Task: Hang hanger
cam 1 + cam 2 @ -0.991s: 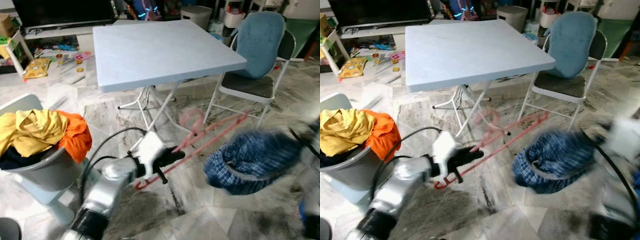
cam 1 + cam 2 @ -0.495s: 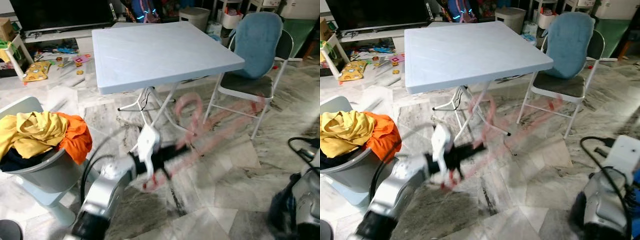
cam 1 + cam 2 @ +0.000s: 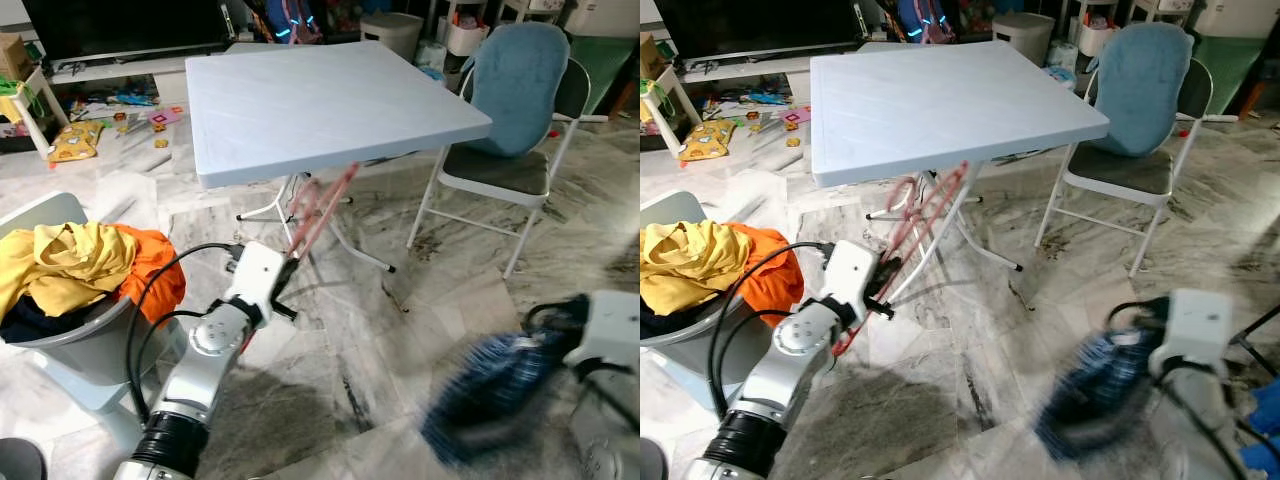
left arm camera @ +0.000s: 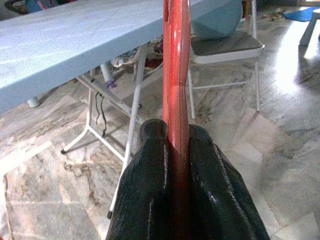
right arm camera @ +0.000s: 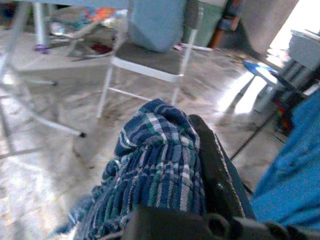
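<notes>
left claw point(image 4: 177, 150) pinching red hanger point(image 4: 176, 75) | right claw point(image 5: 200, 165) apparently gripping plaid cloth point(image 5: 155, 175)

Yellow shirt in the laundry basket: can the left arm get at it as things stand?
Probably not yet. The left gripper is shut on the pink hanger, so it has no free fingers. The yellow shirt lies uncovered atop the basket beside that arm, nothing blocking.

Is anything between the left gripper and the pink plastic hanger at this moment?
Nothing is. The left gripper is already shut on the pink plastic hanger, which angles up toward the edge of the light blue folding table. The right gripper holds a blue plaid garment.
</notes>
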`<state>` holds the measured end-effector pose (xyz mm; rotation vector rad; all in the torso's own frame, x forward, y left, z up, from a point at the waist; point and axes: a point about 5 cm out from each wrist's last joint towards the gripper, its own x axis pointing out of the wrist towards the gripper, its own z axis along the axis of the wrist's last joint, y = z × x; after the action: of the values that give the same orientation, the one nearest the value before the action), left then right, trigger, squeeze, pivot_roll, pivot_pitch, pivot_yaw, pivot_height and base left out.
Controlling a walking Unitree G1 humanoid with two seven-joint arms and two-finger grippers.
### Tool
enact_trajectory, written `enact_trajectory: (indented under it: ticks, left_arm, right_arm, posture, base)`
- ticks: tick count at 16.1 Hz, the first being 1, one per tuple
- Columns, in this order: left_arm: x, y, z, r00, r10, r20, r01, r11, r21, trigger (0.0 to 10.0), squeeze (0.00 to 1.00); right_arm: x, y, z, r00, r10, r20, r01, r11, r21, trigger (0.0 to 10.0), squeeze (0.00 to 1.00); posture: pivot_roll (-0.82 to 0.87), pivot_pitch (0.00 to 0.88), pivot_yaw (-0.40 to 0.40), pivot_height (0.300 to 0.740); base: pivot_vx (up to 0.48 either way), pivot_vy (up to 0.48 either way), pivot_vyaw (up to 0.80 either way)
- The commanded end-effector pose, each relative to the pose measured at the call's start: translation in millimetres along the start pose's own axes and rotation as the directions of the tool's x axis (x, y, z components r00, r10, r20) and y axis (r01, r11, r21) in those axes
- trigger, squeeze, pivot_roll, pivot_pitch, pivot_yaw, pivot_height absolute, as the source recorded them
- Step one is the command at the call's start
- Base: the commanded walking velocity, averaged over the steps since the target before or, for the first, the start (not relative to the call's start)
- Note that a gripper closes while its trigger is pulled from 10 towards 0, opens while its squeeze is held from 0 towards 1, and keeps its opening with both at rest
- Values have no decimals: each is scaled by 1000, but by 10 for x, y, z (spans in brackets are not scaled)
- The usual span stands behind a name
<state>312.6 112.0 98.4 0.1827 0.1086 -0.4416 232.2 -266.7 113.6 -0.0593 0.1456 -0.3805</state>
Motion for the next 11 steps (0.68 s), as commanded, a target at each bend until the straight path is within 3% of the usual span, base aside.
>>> enact_trajectory:
  ticks: [1,2,3,4,7,9,11]
  left_arm:
    - [3,-13,-76,1000,2,-21,-3,999,-54,10000,0]
    - [12,-27,-92,1000,1,-20,-2,998,-65,10000,0]
    - [29,-45,-96,1000,1,-14,-2,998,-69,10000,0]
    - [45,-51,-83,1000,6,-6,-6,997,-72,10000,0]
    - [101,-46,-73,999,34,14,-32,994,-100,10000,0]
    - [118,29,-75,997,78,18,-75,992,-100,10000,0]
    - [125,57,-77,995,99,19,-97,990,-106,10000,0]
  right_arm:
    - [-55,168,126,992,97,81,-98,995,11,745,0]
    - [-72,228,147,988,120,99,-122,993,10,941,0]
    - [-83,292,155,985,128,114,-131,991,18,4118,0]
    - [-89,342,153,985,124,121,-129,991,35,10000,0]
    - [-164,481,124,977,134,163,-140,990,21,10000,0]
    - [-201,468,55,986,84,145,-99,990,100,10000,0]
    - [-240,496,-19,988,89,127,-102,990,96,10000,0]
  posture:
    - [20,0,13,740]
    - [22,0,12,740]
    - [31,0,4,740]
    - [39,0,-4,740]
    - [53,0,-24,740]
    - [57,0,-28,740]
    - [55,0,-26,740]
  base:
    - [0,0,0]
    - [0,0,0]
    - [0,0,0]
    - [0,0,0]
    - [296,0,0]
    - [382,0,0]
    - [386,0,0]
